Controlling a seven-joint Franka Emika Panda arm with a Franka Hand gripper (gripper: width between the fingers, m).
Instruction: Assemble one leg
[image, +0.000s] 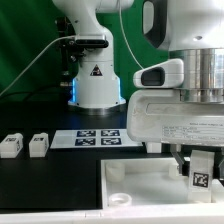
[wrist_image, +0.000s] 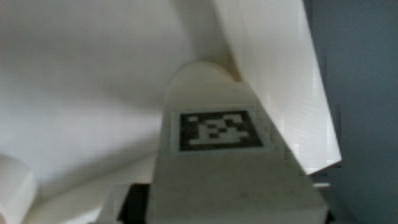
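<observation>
In the exterior view the arm's base (image: 97, 75) stands at upper centre on a black table (image: 40, 185), against a green backdrop; the wrist and its white housing fill the right side of the frame, reaching down to the gripper (image: 199, 170) at the lower right edge; between its dark fingers (image: 186, 163) sits a leg (image: 201, 176), its tag facing the camera, so the gripper is closed on that leg. Below and to the left of it lies the large flat white piece (image: 130, 190), along the bottom of the frame, with a round socket (image: 119, 197) showing near its lower edge; whether the held leg touches this piece cannot be told. At the left edge, mid-height, two more legs (image: 11, 146) and (image: 38, 144) lie side by side on the table, near each other but apart, well apart from the gripper; the marker board (image: 97, 135) lies flat in the centre, just in front of the arm's base.

In the wrist view the held leg (wrist_image: 217, 150) fills the middle and lower frame, its tag (wrist_image: 219, 131) at centre, tapering away from the camera; behind it are white surfaces of the flat piece (wrist_image: 89, 80); dark table (wrist_image: 356, 60) shows at the right edge.
</observation>
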